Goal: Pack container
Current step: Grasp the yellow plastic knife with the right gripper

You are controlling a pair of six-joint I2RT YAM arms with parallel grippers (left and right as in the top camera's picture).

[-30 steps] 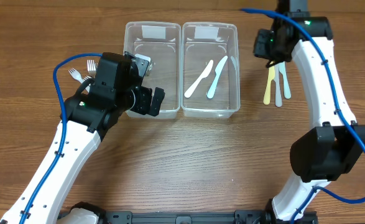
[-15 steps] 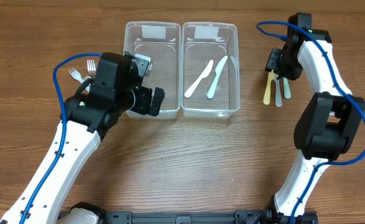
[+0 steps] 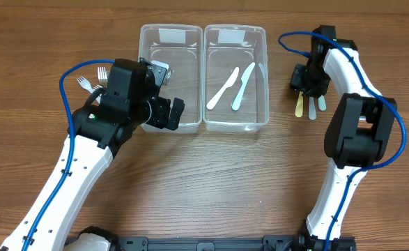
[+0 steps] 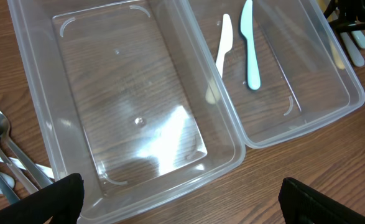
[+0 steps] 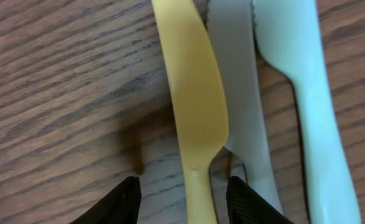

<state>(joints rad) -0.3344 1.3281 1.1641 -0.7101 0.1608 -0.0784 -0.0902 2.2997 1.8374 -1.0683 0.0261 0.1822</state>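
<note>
Beside the knife container (image 3: 235, 77), on the side away from the empty container (image 3: 169, 77), I have the right gripper (image 3: 306, 78) down low over three plastic utensils lying on the table (image 3: 211, 181). Through the right wrist camera I see its jaws apart, one fingertip on each side of the yellow knife (image 5: 194, 106) and nothing clamped. The fingertip (image 5: 250, 202) on the outer side overlaps the grey knife (image 5: 241, 106), which lies just beside the yellow one. A pale blue utensil (image 5: 306, 112) lies next to that, furthest from the knife container.

Inside the knife container I count two pieces: a white knife (image 3: 223, 88) and a pale blue knife (image 3: 243, 86), side by side and both flat on the bottom.

Touching the knife container along one long wall is the empty container. The left gripper (image 3: 164, 111) hovers at its near edge with the jaws spread wide and holding nothing. In the left wrist view the two dark fingertips (image 4: 51, 199) sit at the bottom corners, with the empty container between them. Metal forks (image 4: 2, 149) lie on the table beyond the empty container, well apart from the knife container.
</note>
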